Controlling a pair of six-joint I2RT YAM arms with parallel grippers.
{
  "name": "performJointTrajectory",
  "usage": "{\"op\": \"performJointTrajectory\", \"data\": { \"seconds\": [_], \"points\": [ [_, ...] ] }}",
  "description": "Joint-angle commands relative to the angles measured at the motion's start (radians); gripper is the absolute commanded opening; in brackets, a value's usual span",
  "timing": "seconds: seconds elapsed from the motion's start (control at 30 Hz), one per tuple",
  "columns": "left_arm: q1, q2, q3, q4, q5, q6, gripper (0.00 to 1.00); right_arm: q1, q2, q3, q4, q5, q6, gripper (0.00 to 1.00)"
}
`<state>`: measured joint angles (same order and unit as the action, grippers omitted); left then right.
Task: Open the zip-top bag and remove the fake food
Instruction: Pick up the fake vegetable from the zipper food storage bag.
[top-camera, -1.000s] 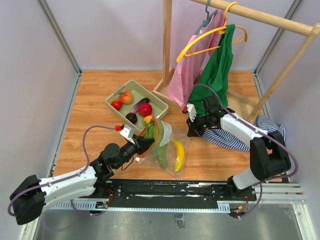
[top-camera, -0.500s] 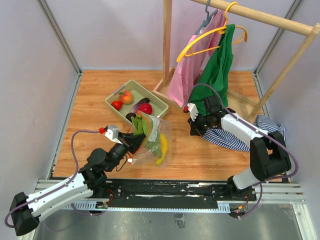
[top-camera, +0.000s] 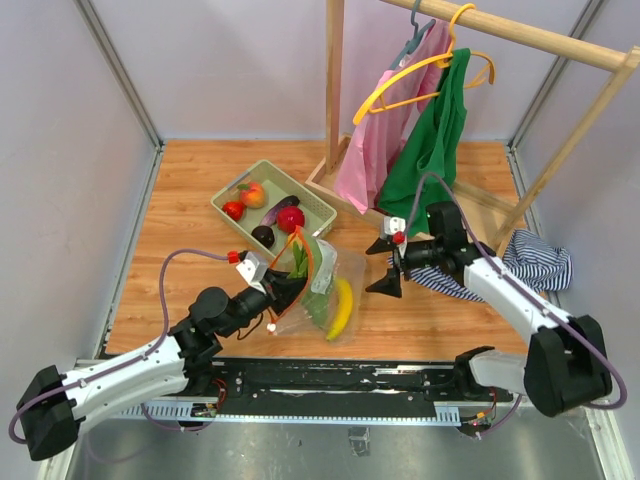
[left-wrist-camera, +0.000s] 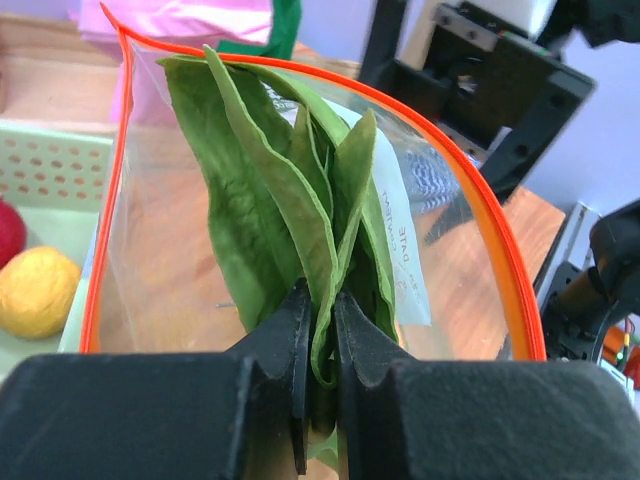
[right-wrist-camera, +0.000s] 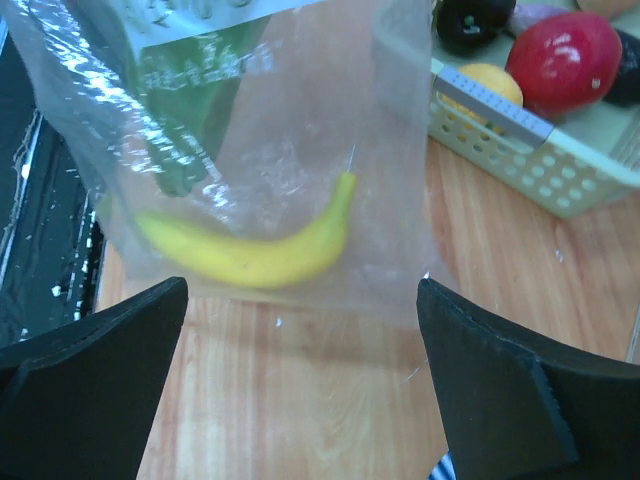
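Mid-table, the zip-top bag (top-camera: 350, 272) stood open; the left gripper (left-wrist-camera: 318, 330) pinched a fake-food green leaf (left-wrist-camera: 285, 190) at its mouth — removal seemed under way; the right gripper (top-camera: 382, 267), jaws spread at the bag's 3 o'clock, would probably need to steady the bag; a banana (right-wrist-camera: 250, 255) lay inside.

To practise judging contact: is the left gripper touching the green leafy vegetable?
Touching. The left wrist view shows the left gripper clamped shut on the base of the green leafy vegetable, with no gap visible.

The zip-top bag (right-wrist-camera: 300, 100) is clear crinkly plastic, the banana (right-wrist-camera: 250, 262) glossy, the table (right-wrist-camera: 320, 400) smooth grained wood.
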<state>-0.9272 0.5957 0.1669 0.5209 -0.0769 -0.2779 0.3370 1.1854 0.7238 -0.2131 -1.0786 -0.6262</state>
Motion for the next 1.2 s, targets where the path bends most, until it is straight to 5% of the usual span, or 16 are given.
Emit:
{"op": "performJointTrajectory", "data": {
  "seconds": [0.0, 0.17, 0.33, 0.47, 0.57, 0.9, 1.17],
  "points": [
    [-0.005, 0.037, 0.091, 0.062, 0.120, 0.131, 0.00, -0.001, 0.103, 0.074, 0.068, -0.148, -0.149, 0.99],
    [-0.005, 0.085, 0.142, 0.059, 0.196, 0.162, 0.00, 0.084, 0.136, 0.127, 0.031, -0.064, -0.166, 1.00],
    [-0.005, 0.128, 0.156, 0.083, 0.265, 0.171, 0.00, 0.084, 0.165, 0.131, 0.011, -0.078, -0.170, 0.82],
    [-0.005, 0.135, 0.166, 0.076, 0.280, 0.194, 0.00, 0.083, 0.180, 0.156, -0.033, -0.096, -0.181, 0.30],
    [-0.005, 0.114, 0.168, 0.061, 0.288, 0.231, 0.00, 0.073, 0.173, 0.156, -0.027, -0.056, -0.160, 0.03],
    [-0.005, -0.049, 0.143, 0.040, 0.260, 0.396, 0.00, 0.030, 0.146, 0.100, 0.080, 0.076, -0.038, 0.01],
    [-0.005, -0.092, 0.129, 0.193, 0.103, 0.203, 0.00, 0.031, 0.184, 0.126, 0.013, 0.147, -0.089, 0.01]
  ]
}}
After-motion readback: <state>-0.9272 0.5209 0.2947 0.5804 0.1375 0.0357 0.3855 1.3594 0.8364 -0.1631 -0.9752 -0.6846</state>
